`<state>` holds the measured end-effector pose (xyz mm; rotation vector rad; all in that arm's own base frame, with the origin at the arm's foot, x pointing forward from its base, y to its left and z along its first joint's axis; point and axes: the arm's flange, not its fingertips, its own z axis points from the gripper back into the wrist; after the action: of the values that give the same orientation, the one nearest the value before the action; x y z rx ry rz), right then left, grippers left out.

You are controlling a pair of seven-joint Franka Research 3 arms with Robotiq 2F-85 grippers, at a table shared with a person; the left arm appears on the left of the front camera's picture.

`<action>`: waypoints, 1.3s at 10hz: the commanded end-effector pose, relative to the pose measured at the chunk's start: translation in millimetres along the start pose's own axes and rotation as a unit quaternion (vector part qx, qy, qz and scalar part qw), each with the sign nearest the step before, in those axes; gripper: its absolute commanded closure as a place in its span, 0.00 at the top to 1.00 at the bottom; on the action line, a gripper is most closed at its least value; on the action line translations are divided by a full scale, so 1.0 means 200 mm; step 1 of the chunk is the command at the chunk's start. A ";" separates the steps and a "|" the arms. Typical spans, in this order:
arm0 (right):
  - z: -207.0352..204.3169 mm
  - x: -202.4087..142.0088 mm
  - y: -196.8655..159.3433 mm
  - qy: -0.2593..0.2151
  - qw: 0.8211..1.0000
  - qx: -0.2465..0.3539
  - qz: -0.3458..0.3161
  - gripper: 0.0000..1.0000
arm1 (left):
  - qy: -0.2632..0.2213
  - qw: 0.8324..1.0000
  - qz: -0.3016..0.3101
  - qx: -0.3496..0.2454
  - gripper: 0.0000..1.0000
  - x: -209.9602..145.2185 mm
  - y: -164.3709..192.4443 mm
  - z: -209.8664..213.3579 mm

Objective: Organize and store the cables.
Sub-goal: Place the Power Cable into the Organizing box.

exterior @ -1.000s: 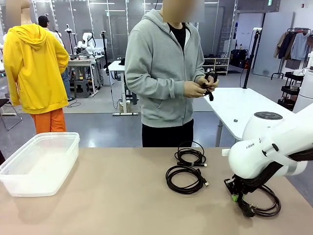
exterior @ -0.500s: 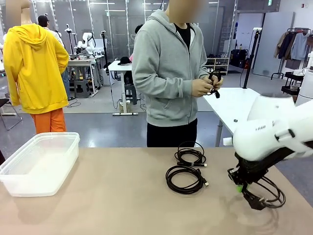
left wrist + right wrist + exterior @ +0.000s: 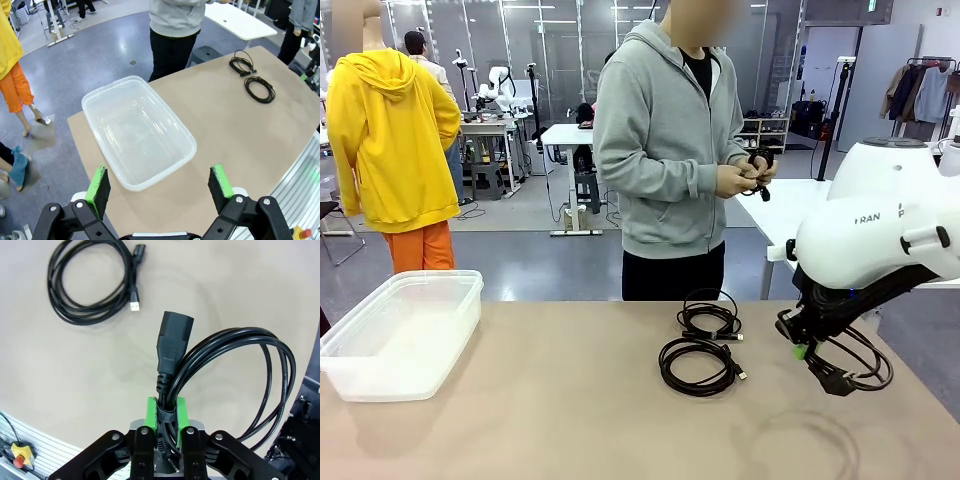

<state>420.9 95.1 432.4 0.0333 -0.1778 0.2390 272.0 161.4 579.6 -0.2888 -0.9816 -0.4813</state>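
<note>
My right pincer (image 3: 802,347) is clenched on a coiled cable (image 3: 835,381), held above the table (image 3: 520,430) at the frame's right. My left pincer (image 3: 159,184) gapes short of the bin (image 3: 90,102). Two more cables (image 3: 695,390) lie on the table mid-frame.

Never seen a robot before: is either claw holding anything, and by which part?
The right claw grips a coiled power cable at its black strap, just behind the plug. The left claw is open and empty.

White arm (image 3: 880,245), black green-padded jaws
</note>
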 end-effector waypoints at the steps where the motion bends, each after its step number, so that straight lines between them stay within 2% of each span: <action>1: 0.05 0.06 0.14 0.002 1.000 0.003 -0.006 0.03 | 0.001 1.000 -0.001 0.001 1.00 0.00 0.00 0.00; 3: 0.12 0.14 0.34 -0.018 1.000 0.013 0.003 0.03 | 0.001 1.000 -0.001 0.001 1.00 0.00 0.00 0.00; 8: 0.14 0.29 0.82 -0.003 1.000 0.020 -0.001 0.03 | 0.001 1.000 -0.001 0.001 1.00 0.00 0.00 0.00; 9: 0.15 0.31 0.91 -0.022 1.000 0.013 -0.014 0.03 | 0.001 1.000 -0.001 0.001 1.00 0.00 0.00 0.00; 10: 0.12 0.33 0.98 -0.035 0.998 -0.008 -0.043 0.03 | 0.001 1.000 -0.001 0.001 1.00 0.00 0.00 0.00; 13: 0.05 0.33 1.12 -0.037 0.998 -0.018 -0.043 0.03 | 0.001 1.000 -0.001 0.001 1.00 0.00 0.00 0.00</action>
<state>422.9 314.7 458.5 0.0313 -0.2242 0.1747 272.0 161.4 579.5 -0.2890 -0.9815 -0.4812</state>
